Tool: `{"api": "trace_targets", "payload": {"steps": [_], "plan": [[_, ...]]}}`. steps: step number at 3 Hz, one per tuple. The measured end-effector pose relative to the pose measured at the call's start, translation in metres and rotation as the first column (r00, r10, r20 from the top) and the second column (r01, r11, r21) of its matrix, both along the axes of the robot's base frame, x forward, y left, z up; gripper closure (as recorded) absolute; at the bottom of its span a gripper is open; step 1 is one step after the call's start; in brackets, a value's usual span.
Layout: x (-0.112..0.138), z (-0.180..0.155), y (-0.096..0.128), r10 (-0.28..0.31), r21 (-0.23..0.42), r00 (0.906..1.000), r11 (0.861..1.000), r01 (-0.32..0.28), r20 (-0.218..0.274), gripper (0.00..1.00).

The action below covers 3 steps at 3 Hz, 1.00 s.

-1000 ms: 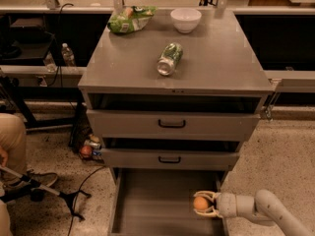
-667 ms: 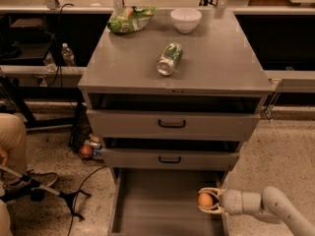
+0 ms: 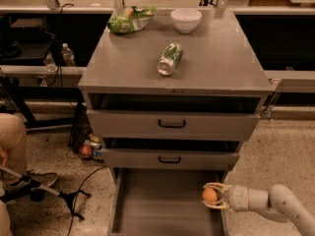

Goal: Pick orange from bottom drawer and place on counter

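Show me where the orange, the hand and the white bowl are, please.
orange (image 3: 210, 195): camera view, middle of the fruit.
hand (image 3: 207, 195): camera view, between its fingertips, shut on the orange over the bottom drawer (image 3: 162, 200).
white bowl (image 3: 186, 24): camera view, its front wall, on the counter (image 3: 221, 58).

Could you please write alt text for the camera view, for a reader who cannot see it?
The robot's tool holds the orange at the right side of the open bottom drawer. On the counter above are a tipped green can, a white bowl and a green bag.
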<state>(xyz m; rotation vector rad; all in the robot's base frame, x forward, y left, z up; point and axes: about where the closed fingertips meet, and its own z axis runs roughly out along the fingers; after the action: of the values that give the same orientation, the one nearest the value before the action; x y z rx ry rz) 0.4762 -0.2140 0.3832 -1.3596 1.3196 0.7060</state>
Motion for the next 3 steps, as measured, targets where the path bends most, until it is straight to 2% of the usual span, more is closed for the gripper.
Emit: {"api": "trace_targets", "payload": {"steps": [1, 2, 3], "plan": [[0.008, 0.044, -0.027, -0.061, -0.013, 0.9960, 0.998, 0.062, 0.064, 1.00], [0.017, 0.086, -0.051, -0.131, -0.029, 0.9850, 0.990, 0.135, 0.112, 1.00], [0.017, 0.086, -0.051, -0.132, -0.029, 0.9849, 0.990, 0.136, 0.111, 1.00]]}}
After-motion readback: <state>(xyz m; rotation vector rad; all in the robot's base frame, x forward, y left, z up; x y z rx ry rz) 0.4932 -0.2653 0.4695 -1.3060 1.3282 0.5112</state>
